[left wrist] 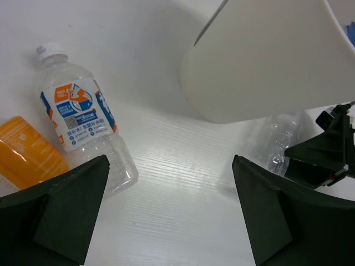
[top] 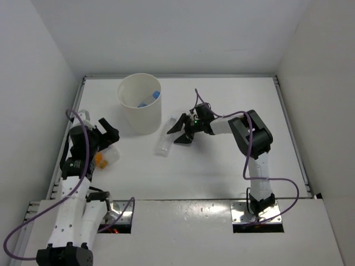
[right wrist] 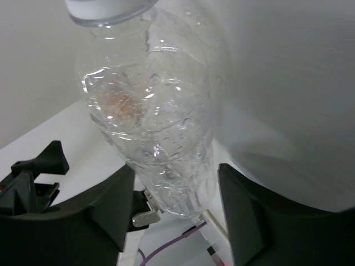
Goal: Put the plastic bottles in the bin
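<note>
The white bin (top: 138,105) stands at the back left with the blue-capped bottle (top: 151,98) inside it. The plain clear bottle (top: 165,138) lies on the table right of the bin. My right gripper (top: 176,133) is open, and the bottle's end (right wrist: 155,122) sits between its fingers with a gap on the right side. My left gripper (top: 110,128) is open and empty, left of the bin. The labelled bottle (left wrist: 77,127) and the orange bottle (left wrist: 30,152) lie side by side by its left finger. The bin's wall (left wrist: 266,61) fills the upper right of the left wrist view.
White walls close in the table on the left, back and right. The bin's wall (right wrist: 288,83) is close on the left of my right gripper (right wrist: 175,205). My right gripper also shows in the left wrist view (left wrist: 327,149), behind the clear bottle (left wrist: 277,144).
</note>
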Robot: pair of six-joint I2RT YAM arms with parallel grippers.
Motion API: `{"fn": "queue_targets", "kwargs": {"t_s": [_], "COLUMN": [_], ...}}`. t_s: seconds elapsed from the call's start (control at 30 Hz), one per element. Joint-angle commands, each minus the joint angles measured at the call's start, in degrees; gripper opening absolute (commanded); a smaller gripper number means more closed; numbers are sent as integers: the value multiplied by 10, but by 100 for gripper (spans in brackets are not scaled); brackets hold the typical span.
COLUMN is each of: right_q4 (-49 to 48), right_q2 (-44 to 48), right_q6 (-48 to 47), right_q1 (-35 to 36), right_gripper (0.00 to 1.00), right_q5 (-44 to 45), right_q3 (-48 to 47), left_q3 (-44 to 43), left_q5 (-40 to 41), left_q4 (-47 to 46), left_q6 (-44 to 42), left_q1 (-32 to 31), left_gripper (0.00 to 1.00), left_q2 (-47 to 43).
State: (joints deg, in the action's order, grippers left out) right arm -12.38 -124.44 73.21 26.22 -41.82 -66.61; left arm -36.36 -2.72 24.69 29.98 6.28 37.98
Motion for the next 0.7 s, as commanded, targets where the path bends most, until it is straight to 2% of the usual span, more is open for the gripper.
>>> {"fn": "queue_targets", "kwargs": {"t_s": [0.0,0.1,0.2,0.47,0.67], "right_q4": [54,66,81,82,108], "right_q2": [-20,-28,-34,-50,-101], "right_q6": [-31,-25,-25,-7,4], "right_q1": [7,13,19,24,30], "right_gripper": [66,75,75,73,72], "right_q5": [68,73,78,78,59], "right_q3": [9,-7,-26,-63,-105], "left_q3": [-1,-1,-1,-1,-1], "left_q5": [34,61,79,106,106], "left_q4": [-8,-2,4,4,4], "left_q6": [18,25,32,32,32], "left_q1": [-29,-57,-75,-75,-75], "left_gripper": [100,100,100,100,100], "left_q2": [-13,-26,-31,-36,-36]}}
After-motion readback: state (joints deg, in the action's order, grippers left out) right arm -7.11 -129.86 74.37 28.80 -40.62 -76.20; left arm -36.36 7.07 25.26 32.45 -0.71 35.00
